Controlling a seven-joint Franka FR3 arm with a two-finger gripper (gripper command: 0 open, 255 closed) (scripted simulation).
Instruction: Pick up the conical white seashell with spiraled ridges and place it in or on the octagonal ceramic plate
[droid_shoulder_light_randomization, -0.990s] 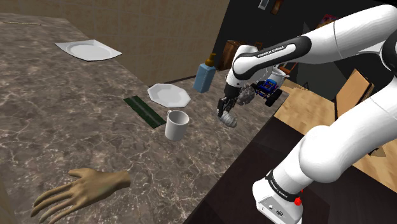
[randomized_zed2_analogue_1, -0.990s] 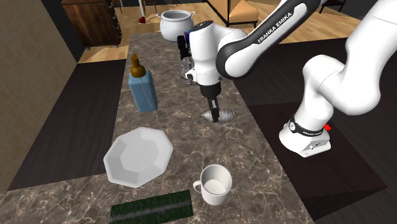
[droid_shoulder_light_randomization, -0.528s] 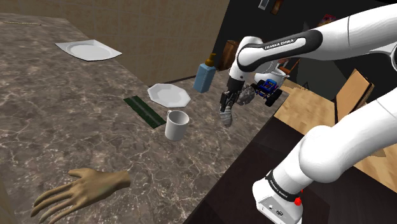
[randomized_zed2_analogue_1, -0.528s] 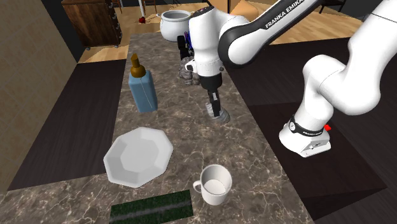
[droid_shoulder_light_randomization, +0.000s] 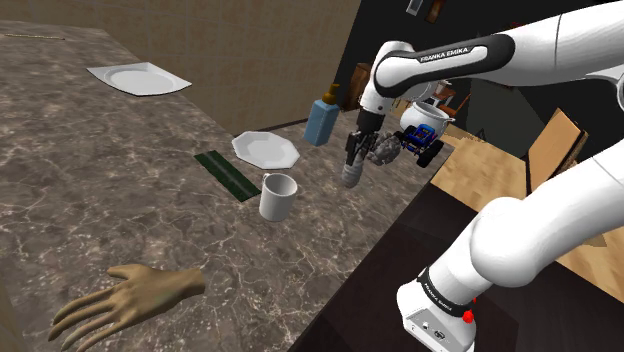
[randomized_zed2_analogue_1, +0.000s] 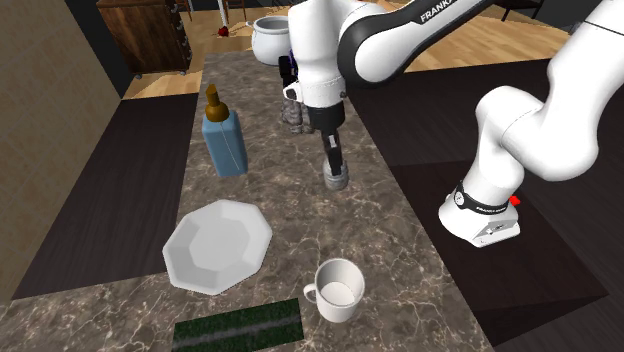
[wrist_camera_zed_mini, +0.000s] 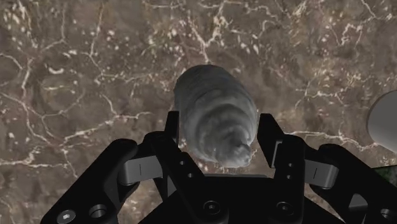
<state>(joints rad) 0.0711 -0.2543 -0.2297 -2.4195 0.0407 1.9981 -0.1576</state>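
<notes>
Marble counter (randomized_zed2_analogue_1: 300, 220) below; pincer (wrist_camera_zed_mini: 219, 130) pinches the grey seashell (wrist_camera_zed_mini: 213, 102), its long axis vertical, in line with the pincer.

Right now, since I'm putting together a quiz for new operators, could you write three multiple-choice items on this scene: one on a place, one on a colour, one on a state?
1. The dark green strip lies:
A) on the octagonal plate
B) on the counter beside the mug
C) under the bottle

2. The bottle's body is:
A) red
B) yellow
C) blue

3. The gripper is:
A) shut on the seashell
B) open above it
C) shut on nothing

Answers:
1 B: the strip lies flat on the counter next to the mug, not on the plate.
2 C: the bottle is blue with a brown top.
3 A: the wrist view shows the gripper clasping the seashell from both sides.
</notes>
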